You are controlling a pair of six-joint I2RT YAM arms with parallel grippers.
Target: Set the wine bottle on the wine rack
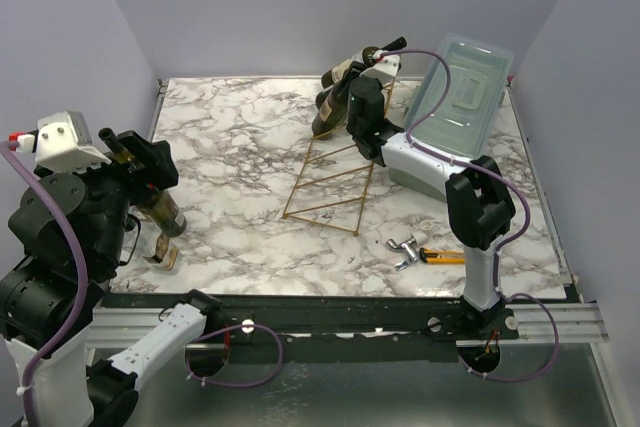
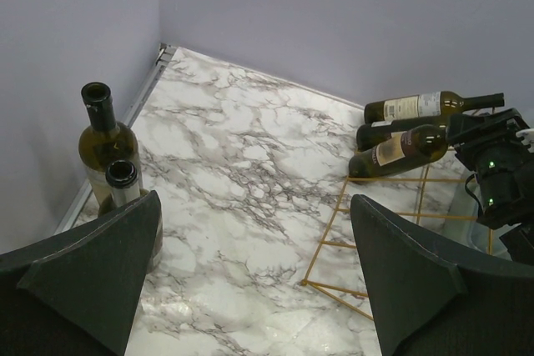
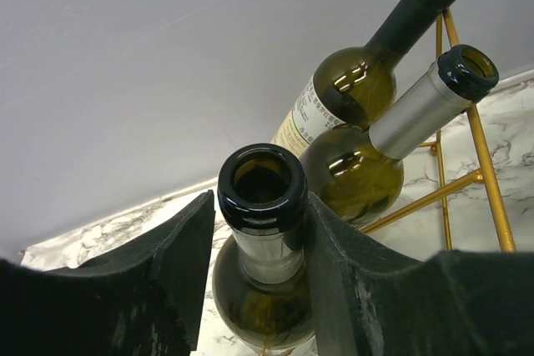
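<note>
The right end effector (image 3: 259, 235) is a little open around the wine bottle's (image 3: 260, 298) neck at the wine rack (image 3: 477, 177). The left end effector (image 2: 254, 206) is wide open and holds nothing.

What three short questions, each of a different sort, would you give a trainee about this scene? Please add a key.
1. True or false: the left gripper is shut on a bottle.
2. How many bottles are at the top of the wine rack? A: one. B: three. C: five.
3. Which part of a bottle is between the fingers of the right gripper?
Key: 1 false, it is open and empty. 2 B. 3 the neck, just below the mouth.
</note>
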